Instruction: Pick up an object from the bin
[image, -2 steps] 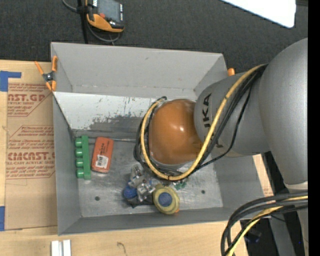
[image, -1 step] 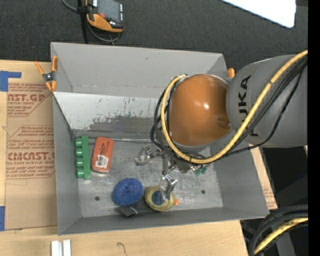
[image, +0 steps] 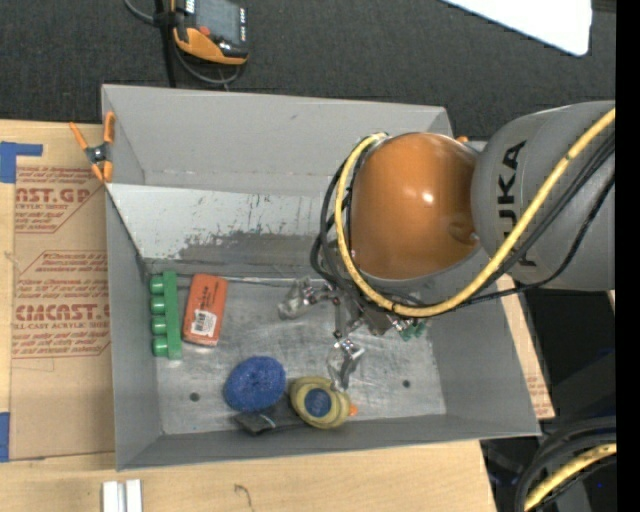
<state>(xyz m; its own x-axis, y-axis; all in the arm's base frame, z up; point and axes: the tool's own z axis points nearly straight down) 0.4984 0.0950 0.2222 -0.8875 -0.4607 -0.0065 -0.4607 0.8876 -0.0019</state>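
Observation:
My gripper (image: 324, 328) hangs below the arm's orange cover, over the middle of the bin floor. Its two metal fingertips (image: 346, 358) stand apart, so it is open, and nothing lies between them. Just below the lower fingertip lies a yellow tape roll (image: 319, 402) with a blue core, close to the bin's front wall. A blue round ball (image: 254, 385) rests to the left of the roll. An orange flat pack (image: 205, 310) with a white label lies further left, level with the upper fingertip.
A green ridged block (image: 164, 315) stands along the bin's left wall beside the orange pack. A small dark piece (image: 256, 423) sticks out under the blue ball at the front wall. The arm covers the bin's right half.

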